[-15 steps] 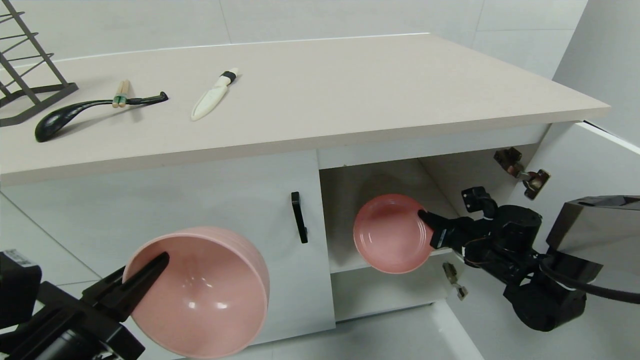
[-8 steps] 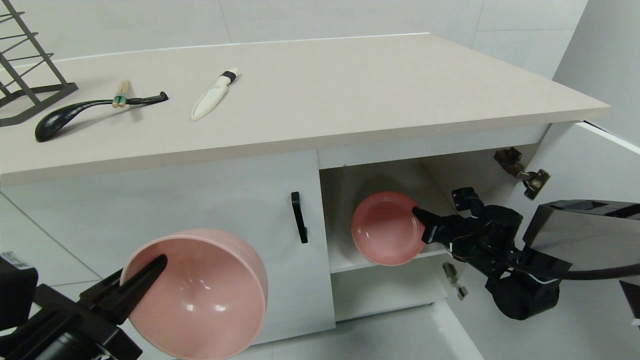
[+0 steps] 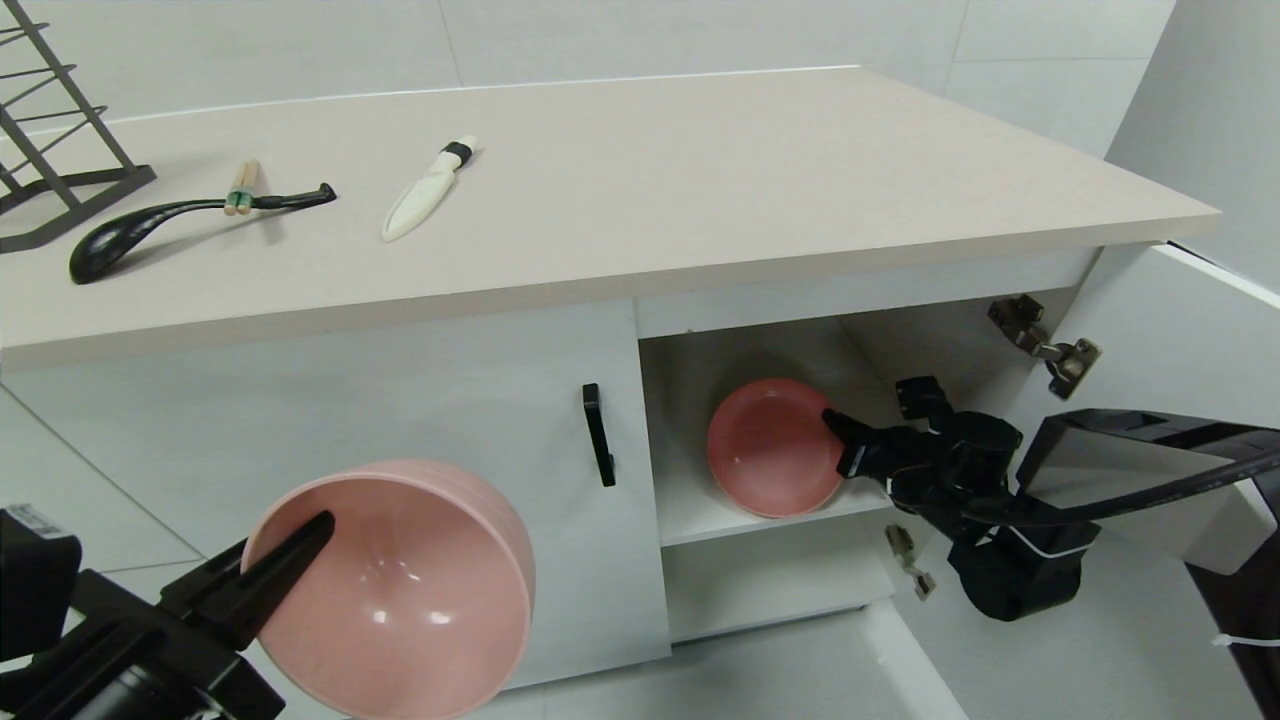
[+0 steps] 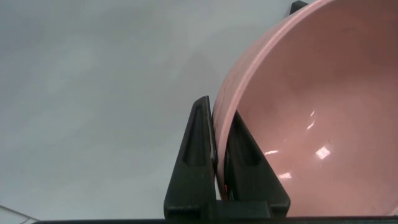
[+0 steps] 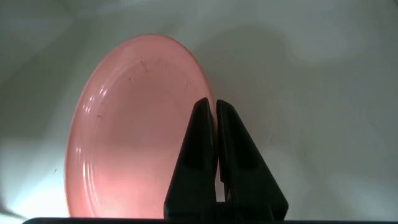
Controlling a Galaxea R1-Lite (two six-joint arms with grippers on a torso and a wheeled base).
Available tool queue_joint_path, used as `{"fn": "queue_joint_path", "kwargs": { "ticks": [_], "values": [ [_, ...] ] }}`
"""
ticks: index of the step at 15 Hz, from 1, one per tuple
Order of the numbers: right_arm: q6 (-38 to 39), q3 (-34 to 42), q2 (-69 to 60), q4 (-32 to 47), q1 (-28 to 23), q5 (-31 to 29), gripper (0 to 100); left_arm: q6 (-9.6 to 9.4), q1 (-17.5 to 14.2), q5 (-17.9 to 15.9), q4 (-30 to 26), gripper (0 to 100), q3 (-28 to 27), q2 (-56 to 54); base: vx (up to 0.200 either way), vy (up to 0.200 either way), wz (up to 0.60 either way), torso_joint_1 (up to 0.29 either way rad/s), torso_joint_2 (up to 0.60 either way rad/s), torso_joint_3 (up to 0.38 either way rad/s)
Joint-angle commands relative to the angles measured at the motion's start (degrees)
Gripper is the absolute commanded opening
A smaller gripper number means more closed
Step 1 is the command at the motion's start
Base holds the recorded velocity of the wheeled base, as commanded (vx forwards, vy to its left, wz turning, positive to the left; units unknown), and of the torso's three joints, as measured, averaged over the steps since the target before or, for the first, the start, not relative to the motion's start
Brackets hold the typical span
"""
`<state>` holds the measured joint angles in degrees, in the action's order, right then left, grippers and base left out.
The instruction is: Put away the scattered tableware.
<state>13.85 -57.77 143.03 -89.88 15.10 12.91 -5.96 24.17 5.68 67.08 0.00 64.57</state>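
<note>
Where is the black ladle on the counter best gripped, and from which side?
Probably on the black ladle's handle, nearer its bowl, from above, closing across it: the handle is thin and lies along the counter, and that stretch is clear of the chopsticks crossing it.

The head camera looks forward and down on the counter [image 3: 700,170] and the open cabinet [image 3: 740,355]. The left wrist camera, close behind the left gripper [image 4: 217,112], faces the pink bowl [image 4: 311,124]; the right one, behind the right gripper [image 5: 212,102], faces the pink plate [image 5: 137,143]. The head view shares both.
</note>
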Motion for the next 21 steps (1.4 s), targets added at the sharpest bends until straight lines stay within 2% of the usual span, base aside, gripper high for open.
{"fn": "queue_joint_path", "kwargs": {
  "ticks": [1,8,12,13,19,21],
  "values": [
    [0.0,-3.6,1.5,0.4,0.2,-0.1,0,-0.02,0.0,0.0,0.1,0,0.0,0.1,0.0,0.0,0.0,0.0,0.0,0.0],
    [0.0,-5.0,2.8,1.6,1.3,-0.2,0,-0.02,0.0,0.0,0.1,0,0.0,0.1,0.0,0.0,0.0,0.0,0.0,0.0],
    [0.0,-7.3,4.4,1.6,1.4,-3.5,0,-0.02,0.0,0.0,-0.6,0,0.0,-0.1,0.0,0.0,0.0,0.0,0.0,0.0],
    [0.0,-7.3,4.5,1.6,1.4,-3.5,100,0.07,0.0,0.0,-0.6,0,0.0,-0.1,0.0,0.0,0.0,0.0,0.0,0.0],
    [-0.3,-6.9,4.1,1.2,1.5,-3.5,100,0.16,0.0,0.0,-0.6,0,0.0,0.1,0.0,0.0,0.0,0.0,0.0,0.0],
    [-0.7,-3.8,0.6,-0.1,1.6,-3.5,100,0.51,0.0,-0.1,-0.6,0,0.0,0.6,0.0,0.0,0.0,0.0,0.0,0.0]
  ]
}}
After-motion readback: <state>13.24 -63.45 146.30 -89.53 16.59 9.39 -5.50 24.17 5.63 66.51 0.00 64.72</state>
